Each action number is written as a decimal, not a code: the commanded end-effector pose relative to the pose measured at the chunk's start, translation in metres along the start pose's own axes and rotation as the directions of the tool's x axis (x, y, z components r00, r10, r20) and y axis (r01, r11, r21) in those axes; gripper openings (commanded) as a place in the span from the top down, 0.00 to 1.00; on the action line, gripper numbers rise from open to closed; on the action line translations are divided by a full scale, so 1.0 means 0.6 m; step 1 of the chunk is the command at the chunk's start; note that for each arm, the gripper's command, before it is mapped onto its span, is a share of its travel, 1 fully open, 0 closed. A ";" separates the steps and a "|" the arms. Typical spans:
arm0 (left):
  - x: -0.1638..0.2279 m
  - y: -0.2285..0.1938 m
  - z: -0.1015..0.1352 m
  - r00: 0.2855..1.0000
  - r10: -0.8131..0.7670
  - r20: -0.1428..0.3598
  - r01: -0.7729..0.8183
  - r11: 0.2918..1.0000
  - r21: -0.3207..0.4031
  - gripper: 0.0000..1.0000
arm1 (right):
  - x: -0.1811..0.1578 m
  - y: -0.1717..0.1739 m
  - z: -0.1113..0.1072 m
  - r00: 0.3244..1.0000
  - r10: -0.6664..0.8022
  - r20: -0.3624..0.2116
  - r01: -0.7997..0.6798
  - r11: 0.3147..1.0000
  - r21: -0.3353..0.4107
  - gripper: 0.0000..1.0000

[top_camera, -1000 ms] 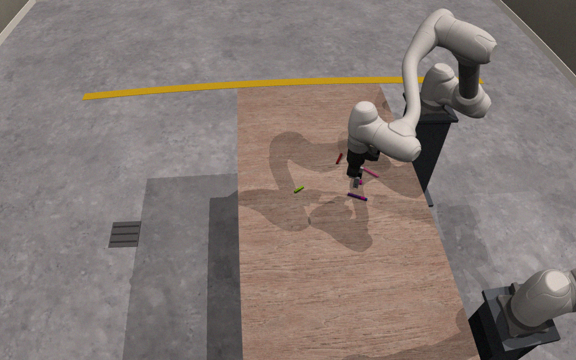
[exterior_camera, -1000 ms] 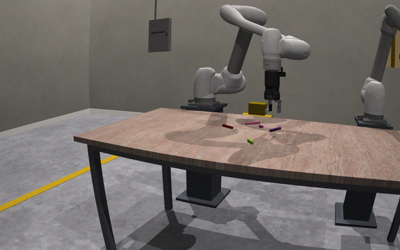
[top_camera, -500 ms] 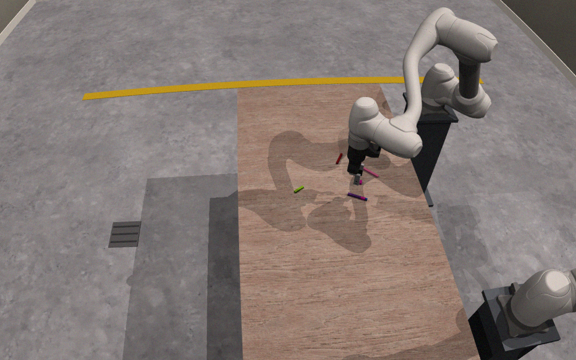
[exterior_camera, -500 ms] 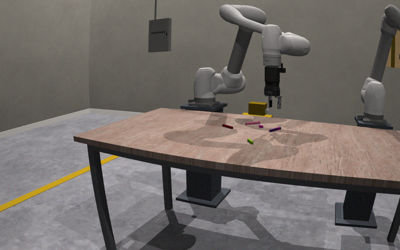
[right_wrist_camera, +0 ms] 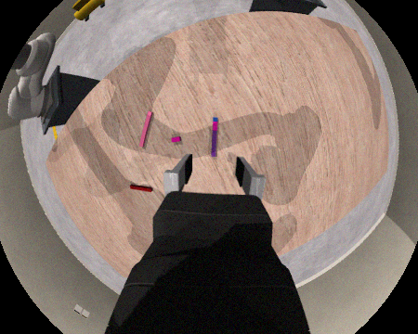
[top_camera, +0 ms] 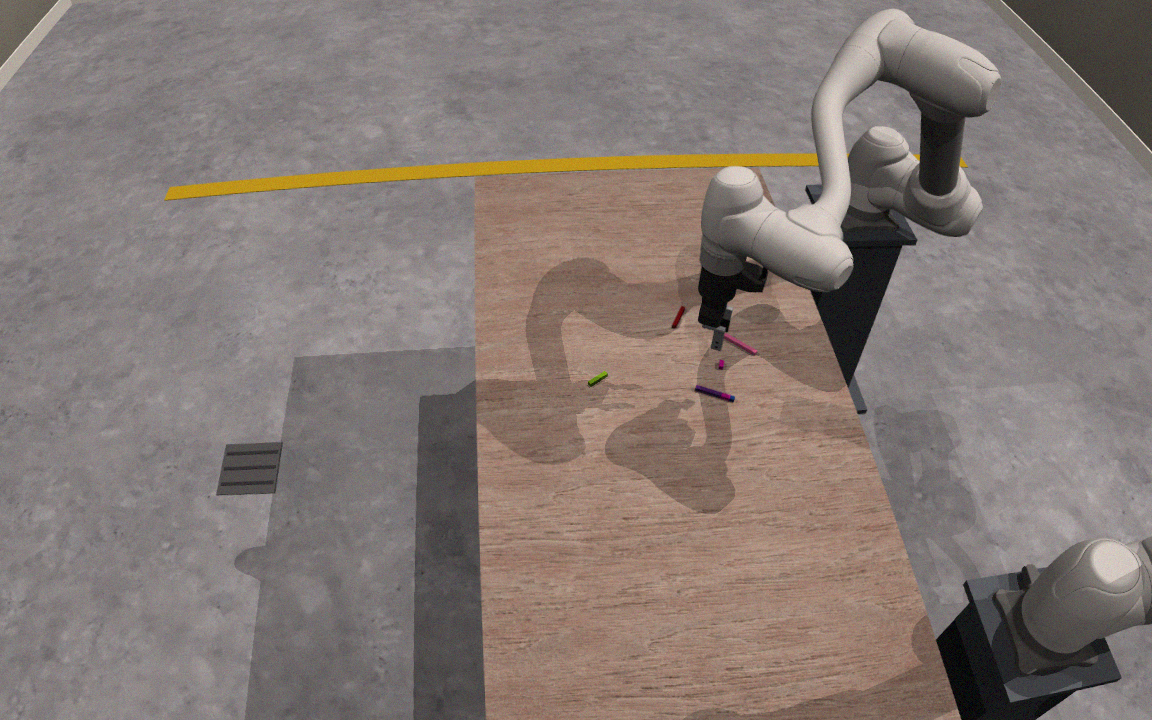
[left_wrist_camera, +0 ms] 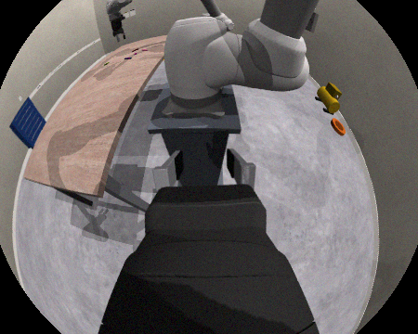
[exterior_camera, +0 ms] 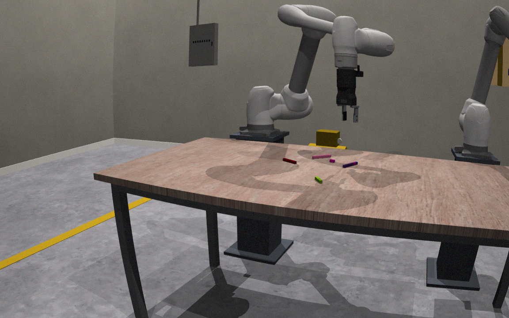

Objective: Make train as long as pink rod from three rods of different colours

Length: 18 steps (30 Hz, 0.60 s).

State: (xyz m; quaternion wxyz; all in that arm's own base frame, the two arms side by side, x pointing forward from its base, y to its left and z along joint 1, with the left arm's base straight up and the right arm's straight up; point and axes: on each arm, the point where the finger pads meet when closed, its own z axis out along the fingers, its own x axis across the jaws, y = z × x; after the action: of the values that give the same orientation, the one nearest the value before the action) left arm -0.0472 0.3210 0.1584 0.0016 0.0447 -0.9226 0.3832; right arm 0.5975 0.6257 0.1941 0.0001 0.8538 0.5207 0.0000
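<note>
Right gripper (top_camera: 717,329) (exterior_camera: 350,113) (right_wrist_camera: 214,173), jaws spread wide and holding nothing, above the table; just beyond them in the wrist view, the purple rod (top_camera: 711,390) (exterior_camera: 347,165) (right_wrist_camera: 214,144), then the magenta rod (right_wrist_camera: 215,126) and the blue rod (right_wrist_camera: 215,119), end to end in line.

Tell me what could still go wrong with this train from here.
The purple rod, magenta rod and blue rod already line up end to end, so the risks are mostly in disturbing them:
1. The right tool, open above the table, might knock the line out of true if it comes down again.
2. The spare magenta rod lies nearby; adding it would probably make the train too long.
</note>
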 end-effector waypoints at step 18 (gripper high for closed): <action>0.000 0.000 -0.001 1.000 0.000 0.000 0.000 1.000 -0.001 0.00 | 0.000 0.000 -0.011 1.000 0.000 -0.001 0.000 1.000 0.000 0.00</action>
State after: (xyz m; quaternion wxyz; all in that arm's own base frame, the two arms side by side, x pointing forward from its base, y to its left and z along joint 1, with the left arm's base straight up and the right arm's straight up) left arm -0.0472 0.3210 0.1584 0.0016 0.0447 -0.9226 0.3832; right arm 0.5975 0.6258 0.1998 0.0001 0.8538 0.5207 -0.0001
